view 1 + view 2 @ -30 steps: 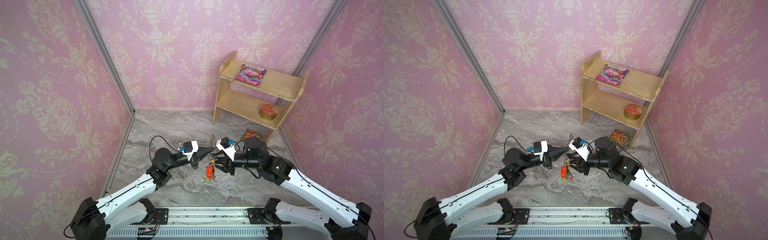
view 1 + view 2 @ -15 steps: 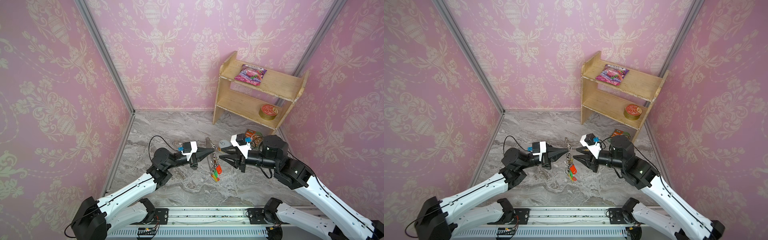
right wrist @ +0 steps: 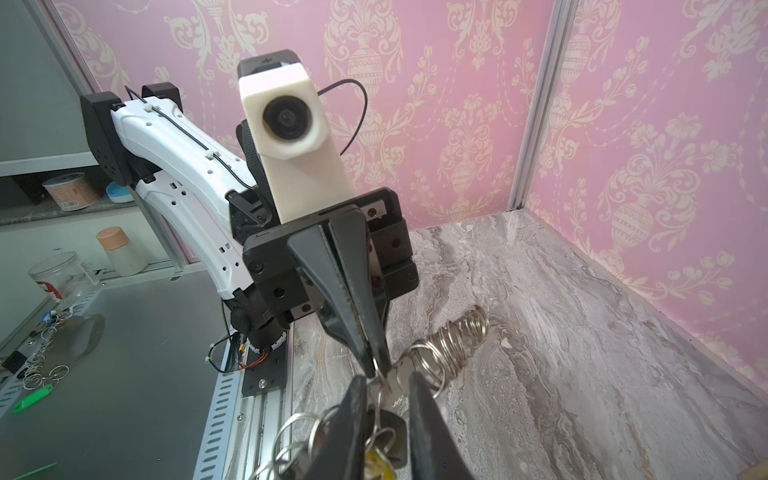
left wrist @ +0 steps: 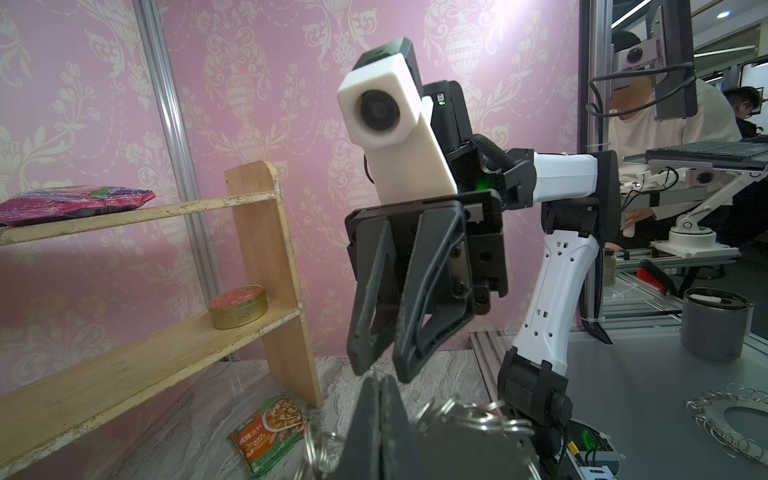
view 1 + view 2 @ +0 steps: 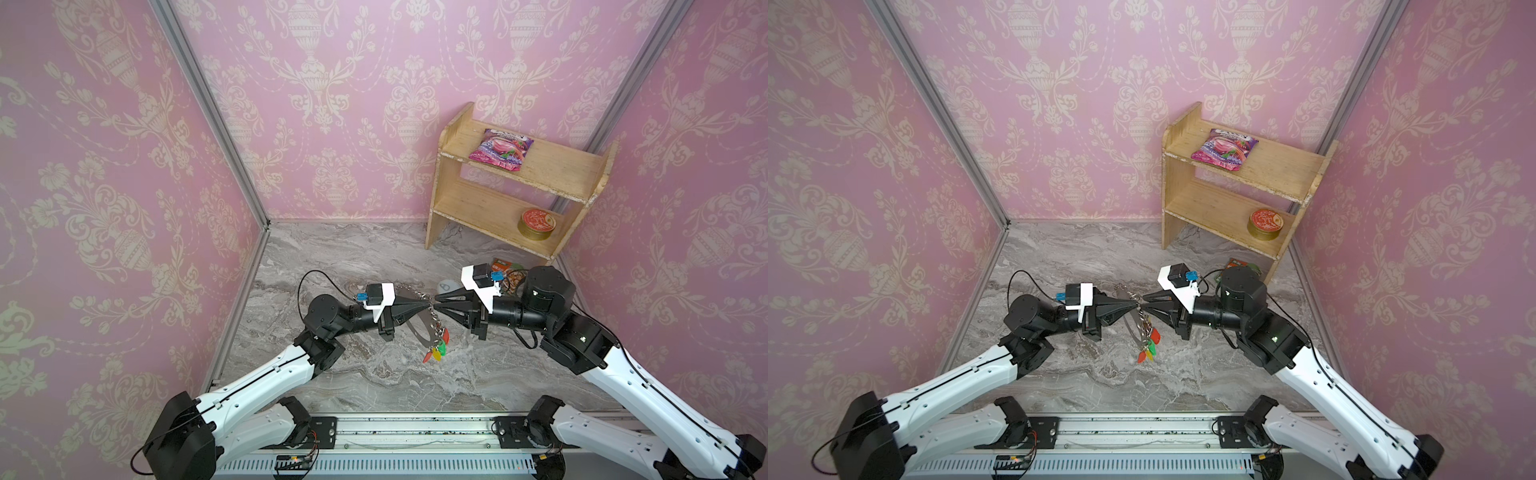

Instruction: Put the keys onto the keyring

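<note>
Left pincer clamped fully on a link of the large silvery metal keyring, which hangs over the marble tabletop, coloured plastic tags lowest. Right pincer nose-to-nose with it, jaws narrowly parted astride the links (nothing pinched, seemingly). Black key not made out. Advice: grip one ring only, keep left steady.
</note>
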